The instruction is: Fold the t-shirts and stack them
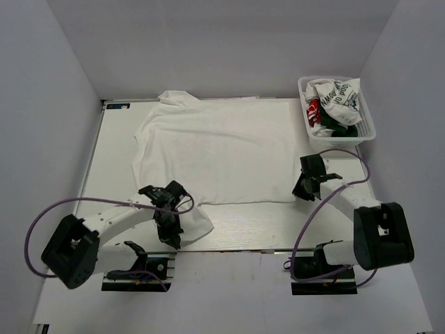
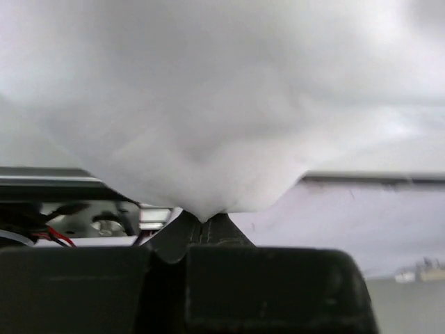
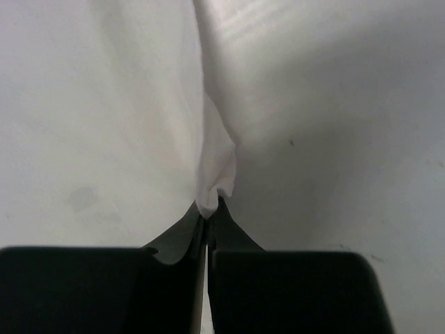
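**Grip, left.** The left fingers [image 2: 174, 240] are pressed together on a pinch of white cloth. The fabric fans up and away from their tips and fills the upper part of the left wrist view.

**Grip, right.** The right fingers [image 3: 184, 233] are also pressed together, with only a hairline gap between them. A small folded tuck of the cloth's edge is caught at their tips.

**Position of the work.** The spread t-shirt [image 1: 222, 149] lies flat on the table [image 1: 278, 224], mostly on the far side of both sets of fingers. Its near edge runs crosswise from one set to the other. The left fingers hold the near-left corner, where a flap is drawn back towards the arm bases. The right fingers hold the near-right corner. The left fingers are nearer the arm bases, though each arm is at its own end of the same edge. A sleeve or collar bunches at the corner far from the left fingers, but which it is cannot be settled.

**Other stock.** A crumpled printed t-shirt [image 1: 337, 94] sits in the white basket [image 1: 368, 132], beyond the right fingers and well apart from them.

**Assessment.** The fold appears ready to begin. Both corners of one edge are held and most of the cloth lies beyond them, so the move likely called for is to raise that edge and carry it away over the body of the shirt. If the two corners do not travel evenly, the fold line would skew.
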Tool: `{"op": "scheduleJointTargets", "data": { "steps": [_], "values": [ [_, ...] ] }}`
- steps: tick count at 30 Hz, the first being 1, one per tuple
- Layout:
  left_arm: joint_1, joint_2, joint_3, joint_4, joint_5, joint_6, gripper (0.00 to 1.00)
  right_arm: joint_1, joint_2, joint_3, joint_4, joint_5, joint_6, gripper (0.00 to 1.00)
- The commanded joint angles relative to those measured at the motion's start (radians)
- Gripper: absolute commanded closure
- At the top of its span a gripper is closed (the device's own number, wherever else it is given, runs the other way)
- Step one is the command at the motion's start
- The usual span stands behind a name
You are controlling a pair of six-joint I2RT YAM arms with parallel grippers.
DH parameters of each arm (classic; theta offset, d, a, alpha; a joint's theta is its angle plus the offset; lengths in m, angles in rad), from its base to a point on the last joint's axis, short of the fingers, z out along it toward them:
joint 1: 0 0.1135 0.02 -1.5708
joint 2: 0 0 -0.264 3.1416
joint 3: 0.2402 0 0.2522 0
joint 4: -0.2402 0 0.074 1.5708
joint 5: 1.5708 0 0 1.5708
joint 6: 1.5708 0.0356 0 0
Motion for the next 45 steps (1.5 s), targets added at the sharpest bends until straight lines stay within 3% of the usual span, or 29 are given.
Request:
{"op": "scheduleJointTargets", "data": {
  "steps": [1,4,8,16,20,24,36,42,43,44,45],
  "values": [
    [-0.002,-0.140,-0.010,-0.013,0.122,0.036,1.00,0.006,-0.077,-0.042,-0.185,0.020,-0.003,1.00],
    [-0.002,-0.200,0.016,0.007,0.193,0.071,1.00,0.015,-0.147,-0.057,-0.216,0.017,-0.013,1.00],
    [0.007,-0.240,0.102,0.070,0.124,0.103,1.00,0.018,-0.183,-0.046,-0.185,-0.016,-0.017,1.00],
    [0.025,-0.103,0.361,0.311,-0.382,0.189,1.00,0.024,-0.081,0.136,-0.160,-0.007,-0.065,1.00],
    [0.055,-0.027,0.424,0.475,-0.445,0.295,1.00,0.026,-0.008,0.248,-0.185,-0.007,-0.073,1.00],
    [0.116,0.163,0.554,0.503,-0.520,0.369,1.00,0.016,0.065,0.320,-0.164,0.008,-0.062,1.00],
    [0.321,0.413,0.685,0.800,-0.508,0.587,1.00,-0.004,0.354,0.654,-0.211,0.103,-0.039,1.00],
    [0.377,0.544,0.726,0.967,-0.381,0.740,1.00,-0.031,0.513,0.785,-0.240,0.116,-0.054,1.00],
    [0.387,0.571,0.744,0.968,-0.380,0.740,1.00,-0.031,0.526,0.829,-0.240,0.116,-0.053,0.94],
    [0.401,0.604,0.807,0.958,-0.420,0.740,1.00,-0.033,0.564,0.842,-0.239,0.111,-0.065,0.66],
    [0.410,0.681,0.850,0.890,-0.435,0.740,1.00,-0.033,0.587,0.857,-0.236,0.109,-0.069,0.55]
  ]
}}
